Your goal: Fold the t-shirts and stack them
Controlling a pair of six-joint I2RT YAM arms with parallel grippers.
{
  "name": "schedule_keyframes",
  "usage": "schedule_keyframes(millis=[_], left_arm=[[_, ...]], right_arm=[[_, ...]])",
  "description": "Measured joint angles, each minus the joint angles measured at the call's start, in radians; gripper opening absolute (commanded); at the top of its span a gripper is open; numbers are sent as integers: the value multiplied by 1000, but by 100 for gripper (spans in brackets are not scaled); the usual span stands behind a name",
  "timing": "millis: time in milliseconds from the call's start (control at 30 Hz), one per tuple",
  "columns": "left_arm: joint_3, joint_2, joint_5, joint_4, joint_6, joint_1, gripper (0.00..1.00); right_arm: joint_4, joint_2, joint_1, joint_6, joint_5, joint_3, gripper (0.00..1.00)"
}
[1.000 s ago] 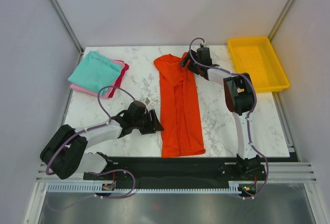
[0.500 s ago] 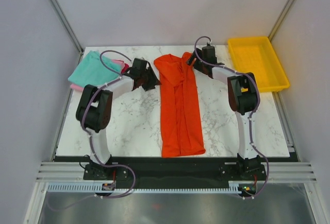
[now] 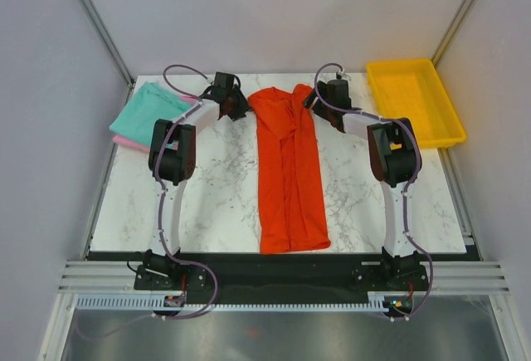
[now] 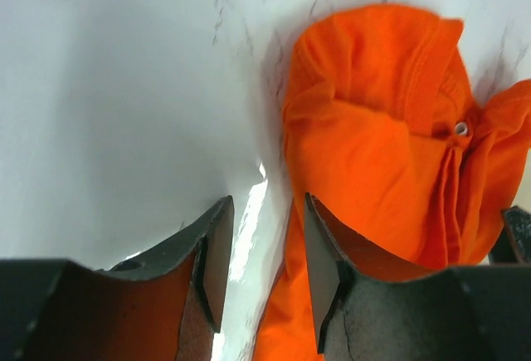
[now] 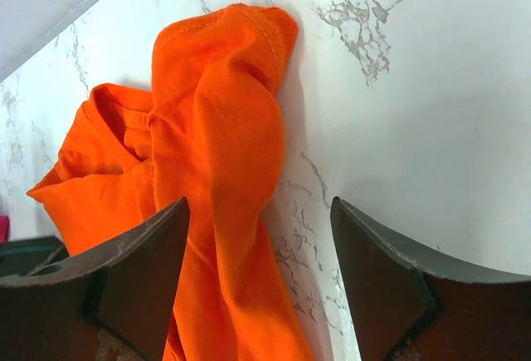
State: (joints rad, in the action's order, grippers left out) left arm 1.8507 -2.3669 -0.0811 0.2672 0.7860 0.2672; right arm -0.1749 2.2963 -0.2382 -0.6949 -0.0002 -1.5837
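Orange-red t-shirt [image 3: 289, 170] lying lengthwise on desk [image 3: 216, 203], collar end far. Left jaws and right jaws both open, flanking shoulders (nothing gripped). Risk: single-layer pinch, uneven lift, skewed or bunched fold.

A yellow tray [image 3: 412, 100] is sitting flat at 1 o'clock on the white marbled table [image 3: 216, 203], tight in its far right corner. Grey panels [image 3: 274, 12] are closing in the table at 9, 12 and 3 o'clock, with metal posts [image 3: 98, 25] slanting up at 11 and 1. At 6 o'clock a black plate [image 3: 274, 265] is running along the near edge, and a slotted silver rail [image 3: 274, 303] is lying just outside it.
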Motion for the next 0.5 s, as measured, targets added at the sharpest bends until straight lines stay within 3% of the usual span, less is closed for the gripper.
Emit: schedule_keyframes(millis=[300, 500], left_arm=[[192, -138, -37, -10, 40, -12, 28], [215, -163, -35, -38, 58, -14, 4]], right_arm=[[-19, -11, 0, -3, 2, 24, 77], [-18, -11, 0, -10, 0, 24, 76]])
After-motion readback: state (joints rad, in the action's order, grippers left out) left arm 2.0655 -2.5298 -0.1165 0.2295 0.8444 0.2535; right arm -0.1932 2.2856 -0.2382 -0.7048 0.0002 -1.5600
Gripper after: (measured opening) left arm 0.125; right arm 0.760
